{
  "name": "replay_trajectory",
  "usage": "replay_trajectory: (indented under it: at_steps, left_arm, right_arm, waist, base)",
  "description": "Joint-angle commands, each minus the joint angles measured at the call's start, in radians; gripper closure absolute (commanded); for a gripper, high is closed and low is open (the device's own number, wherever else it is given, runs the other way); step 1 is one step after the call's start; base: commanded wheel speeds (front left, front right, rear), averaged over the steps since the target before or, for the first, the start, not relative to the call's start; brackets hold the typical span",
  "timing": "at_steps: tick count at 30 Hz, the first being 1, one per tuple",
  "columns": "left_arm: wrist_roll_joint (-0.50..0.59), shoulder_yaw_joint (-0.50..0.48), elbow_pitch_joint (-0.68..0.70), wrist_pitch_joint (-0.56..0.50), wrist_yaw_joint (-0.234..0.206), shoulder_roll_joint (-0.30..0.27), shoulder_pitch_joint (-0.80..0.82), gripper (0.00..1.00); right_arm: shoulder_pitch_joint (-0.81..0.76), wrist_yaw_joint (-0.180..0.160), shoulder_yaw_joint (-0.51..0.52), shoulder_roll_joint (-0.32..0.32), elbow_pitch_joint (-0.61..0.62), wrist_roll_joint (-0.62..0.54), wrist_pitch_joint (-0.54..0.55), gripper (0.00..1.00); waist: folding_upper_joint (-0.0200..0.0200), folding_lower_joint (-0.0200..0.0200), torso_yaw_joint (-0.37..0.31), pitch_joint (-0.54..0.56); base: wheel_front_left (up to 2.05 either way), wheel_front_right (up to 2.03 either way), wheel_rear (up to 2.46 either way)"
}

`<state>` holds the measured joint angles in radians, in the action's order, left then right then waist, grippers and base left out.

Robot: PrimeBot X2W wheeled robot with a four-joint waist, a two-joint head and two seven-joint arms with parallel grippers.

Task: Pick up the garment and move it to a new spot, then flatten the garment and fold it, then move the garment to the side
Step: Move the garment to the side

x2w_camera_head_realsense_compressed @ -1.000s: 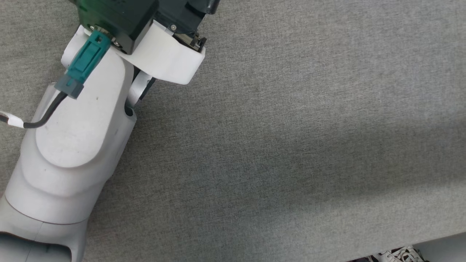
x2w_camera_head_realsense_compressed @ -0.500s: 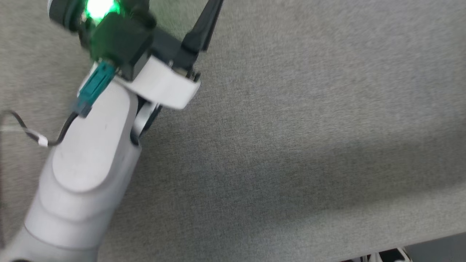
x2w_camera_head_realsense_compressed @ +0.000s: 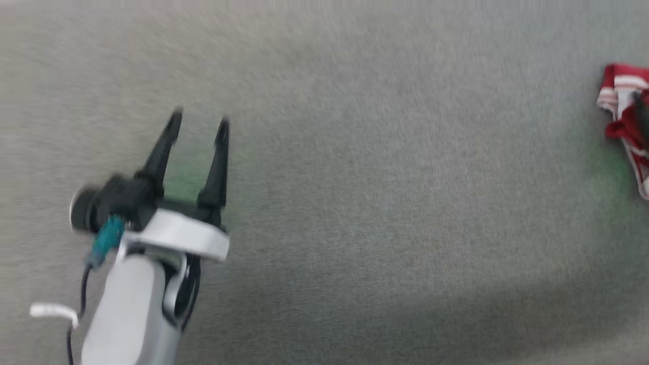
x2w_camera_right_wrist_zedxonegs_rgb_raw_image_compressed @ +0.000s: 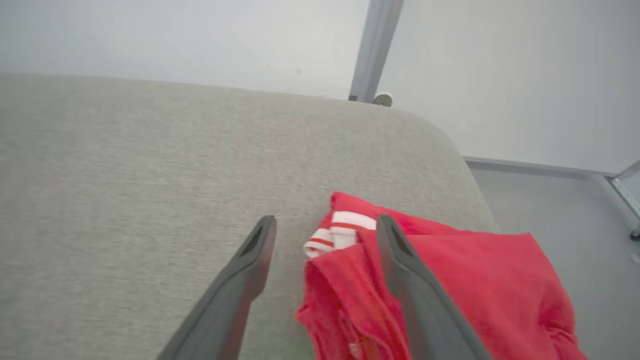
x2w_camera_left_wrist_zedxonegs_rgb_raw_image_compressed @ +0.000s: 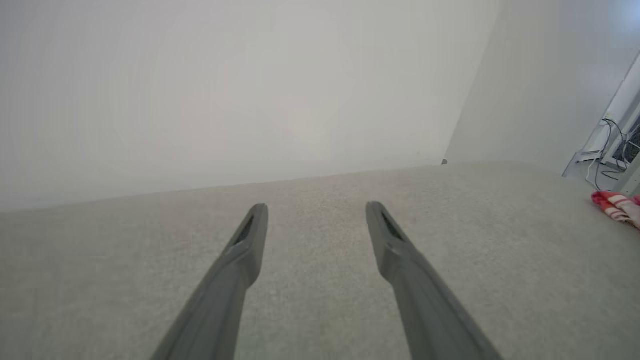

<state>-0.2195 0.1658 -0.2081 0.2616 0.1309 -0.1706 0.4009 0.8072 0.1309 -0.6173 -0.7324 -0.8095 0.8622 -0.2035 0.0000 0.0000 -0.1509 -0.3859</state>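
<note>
The garment (x2w_camera_head_realsense_compressed: 622, 109) is a crumpled red shirt with white striped bands, lying at the far right edge of the grey fabric surface (x2w_camera_head_realsense_compressed: 385, 192). My right gripper (x2w_camera_right_wrist_zedxonegs_rgb_raw_image_compressed: 326, 222) is open just over it. The red cloth (x2w_camera_right_wrist_zedxonegs_rgb_raw_image_compressed: 450, 280) spreads beneath and beside its right finger, and a striped white band (x2w_camera_right_wrist_zedxonegs_rgb_raw_image_compressed: 345, 227) lies between the fingers. My left gripper (x2w_camera_head_realsense_compressed: 199, 121) hovers open and empty above bare grey fabric at the lower left, far from the shirt. In the left wrist view the left gripper (x2w_camera_left_wrist_zedxonegs_rgb_raw_image_compressed: 315, 207) points toward a pale wall, with the garment (x2w_camera_left_wrist_zedxonegs_rgb_raw_image_compressed: 617, 206) small at the right.
The grey surface ends in a rounded corner (x2w_camera_right_wrist_zedxonegs_rgb_raw_image_compressed: 450, 145) just beyond the garment, with grey floor (x2w_camera_right_wrist_zedxonegs_rgb_raw_image_compressed: 545, 200) past it. A metal post (x2w_camera_right_wrist_zedxonegs_rgb_raw_image_compressed: 374, 50) stands behind that corner. Cables (x2w_camera_left_wrist_zedxonegs_rgb_raw_image_compressed: 607, 145) hang at the far right of the left wrist view.
The head camera has swung, so the whole picture shifted: the garment now shows at the right edge and the left gripper's open fingers are in full view, lower in the picture.
</note>
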Motion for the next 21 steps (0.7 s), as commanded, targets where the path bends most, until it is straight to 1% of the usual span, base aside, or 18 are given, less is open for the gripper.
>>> replay_trajectory:
  at_steps: [1, 6, 10, 15, 21]
  left_arm:
    - [0.001, -0.02, -0.012, 0.004, -0.002, 0.013, -0.046, 0.0]
    - [0.012, -0.065, -0.037, 0.004, -0.002, 0.03, -0.13, 0.0]
    - [0.016, -0.104, -0.037, 0.004, -0.001, 0.052, -0.203, 0.0]
    - [0.009, -0.137, -0.029, 0.004, -0.001, 0.064, -0.277, 0.0]
    - [-0.003, -0.173, -0.011, 0.004, -0.001, 0.082, -0.351, 0.0]
  right_arm:
    - [-0.039, -0.001, -0.01, 0.015, 0.014, 0.004, -0.017, 0.0]
    - [-0.118, -0.001, -0.01, 0.057, 0.062, -0.004, -0.051, 0.0]
    - [-0.194, -0.001, 0.025, 0.095, 0.109, -0.028, -0.061, 0.0]
    - [-0.29, -0.001, 0.113, 0.154, 0.188, -0.094, -0.061, 0.0]
    - [-0.397, -0.001, 0.221, 0.22, 0.29, -0.177, -0.062, 0.0]
  waist:
    - [0.0, 0.0, 0.059, 0.086]
    - [0.0, 0.0, 0.095, 0.145]
    - [0.0, 0.0, 0.117, 0.197]
    - [0.0, 0.0, 0.127, 0.256]
    - [0.0, 0.0, 0.118, 0.312]
  base:
    - [0.0, 0.0, 0.0]
    - [0.0, 0.0, 0.0]
    - [0.0, 0.0, 0.0]
    - [0.0, 0.0, 0.0]
    - [0.0, 0.0, 0.0]
